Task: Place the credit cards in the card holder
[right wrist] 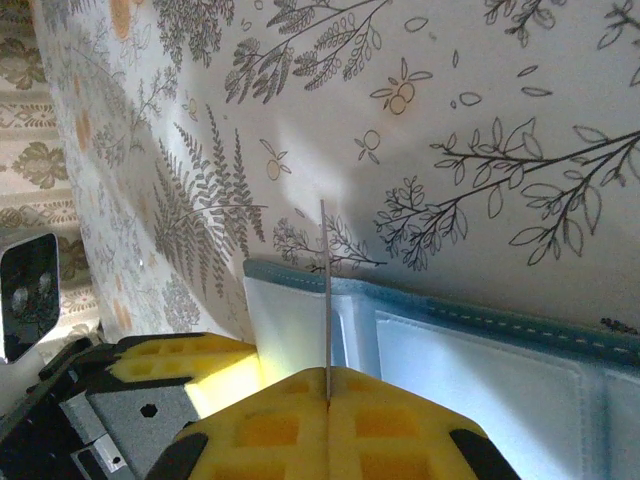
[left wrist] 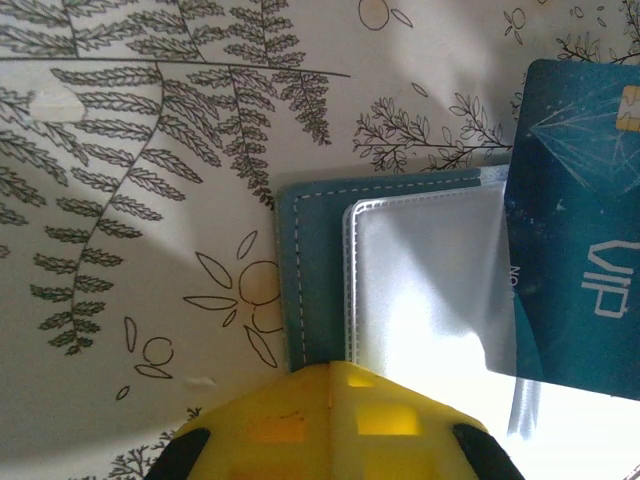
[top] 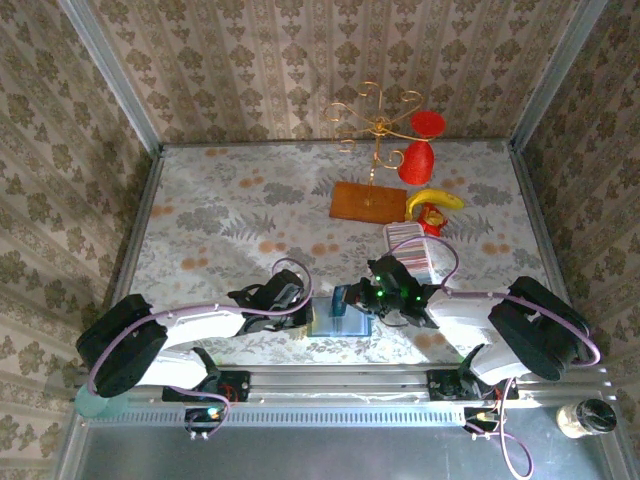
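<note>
My right gripper (right wrist: pixel 327 388) has its yellow fingers pinched on the teal VIP credit card (left wrist: pixel 575 250). The card stands on edge straight out from my fingertips, over the open card holder (left wrist: pixel 315 270). My left gripper (left wrist: pixel 330 378) has its fingers pressed together, tips at the holder's near edge by the clear pocket; I cannot tell if they touch it. The holder lies flat on the fern-printed cloth (left wrist: pixel 120 200), between both grippers

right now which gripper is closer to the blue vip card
Right. The right gripper pinches the blue card; the left gripper sits at the edge of the card holder, off the card.
</note>
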